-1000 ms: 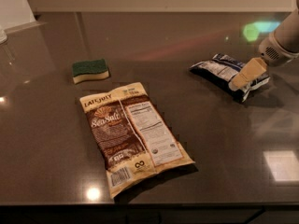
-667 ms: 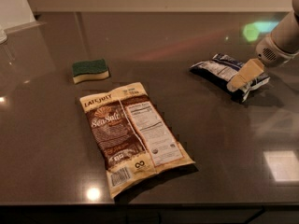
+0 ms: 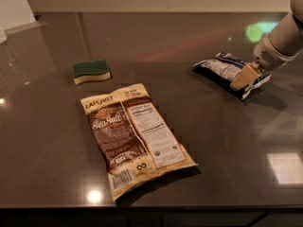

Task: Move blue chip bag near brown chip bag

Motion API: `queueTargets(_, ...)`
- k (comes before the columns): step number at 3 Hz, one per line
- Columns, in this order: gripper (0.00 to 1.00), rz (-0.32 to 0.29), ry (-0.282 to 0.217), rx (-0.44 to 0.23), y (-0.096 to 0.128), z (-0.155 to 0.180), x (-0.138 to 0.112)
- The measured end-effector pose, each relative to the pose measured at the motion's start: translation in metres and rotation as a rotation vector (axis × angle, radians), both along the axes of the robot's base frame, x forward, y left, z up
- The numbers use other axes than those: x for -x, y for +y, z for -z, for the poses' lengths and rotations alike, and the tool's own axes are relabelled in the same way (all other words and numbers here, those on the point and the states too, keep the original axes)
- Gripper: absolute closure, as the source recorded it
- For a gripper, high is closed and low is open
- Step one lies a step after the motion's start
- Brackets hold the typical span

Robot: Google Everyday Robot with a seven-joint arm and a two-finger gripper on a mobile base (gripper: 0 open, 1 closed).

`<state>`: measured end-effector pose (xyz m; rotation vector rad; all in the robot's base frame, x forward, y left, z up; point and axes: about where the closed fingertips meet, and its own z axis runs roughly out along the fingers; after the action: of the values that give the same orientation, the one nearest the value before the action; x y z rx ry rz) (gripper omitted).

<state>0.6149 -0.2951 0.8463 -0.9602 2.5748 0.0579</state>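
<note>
The blue chip bag (image 3: 226,72) lies on the dark countertop at the right, small and crinkly with white label panels. My gripper (image 3: 244,78) comes in from the upper right and rests on the bag's right end, covering part of it. The brown chip bag (image 3: 135,134) lies flat at centre left, with cream edges, a dark-brown "Sea Salt" panel and a white nutrition label. It is well apart from the blue bag, down and to the left of it.
A green and yellow sponge (image 3: 91,72) lies at the back left, above the brown bag. The countertop's (image 3: 57,141) front edge runs along the bottom. A white wall stands behind the counter.
My gripper has shifted slightly left and down over the blue bag's right end. Both bags and the sponge lie where they were.
</note>
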Motion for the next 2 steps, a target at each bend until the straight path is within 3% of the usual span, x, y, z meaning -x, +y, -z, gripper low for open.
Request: queueTargets(2,0.88,-0.058,-0.017,-0.043,0.028,-0.02,0.011)
